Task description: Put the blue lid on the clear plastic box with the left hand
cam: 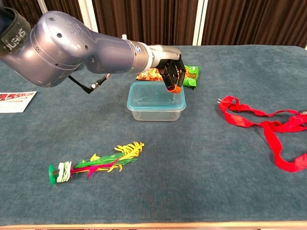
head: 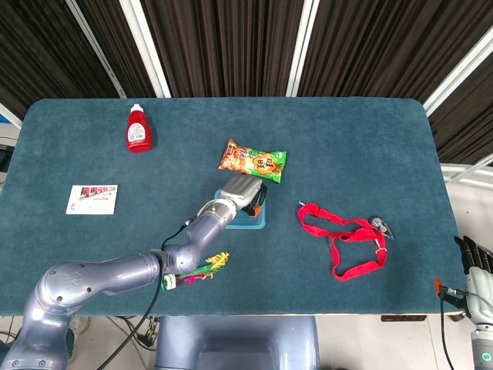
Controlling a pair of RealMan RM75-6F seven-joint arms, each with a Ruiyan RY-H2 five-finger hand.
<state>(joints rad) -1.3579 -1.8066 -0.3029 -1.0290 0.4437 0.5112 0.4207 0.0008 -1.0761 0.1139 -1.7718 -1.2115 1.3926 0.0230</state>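
Observation:
The clear plastic box [cam: 156, 114] stands in the middle of the table with the blue lid [cam: 152, 95] lying flat on top of it. My left hand [cam: 171, 71] hangs over the lid's far right corner, fingers pointing down. An orange fingertip touches or nearly touches the lid, and the hand holds nothing. In the head view the left hand [head: 243, 190] covers most of the box [head: 255, 221]. My right hand [head: 475, 264] rests off the table's near right corner, fingers apart and empty.
A snack bag [head: 253, 160] lies just behind the box. A red strap [head: 343, 239] lies to the right and a feather toy [cam: 96, 163] near the front edge. A red bottle [head: 138, 129] and a printed card [head: 92, 198] sit on the left.

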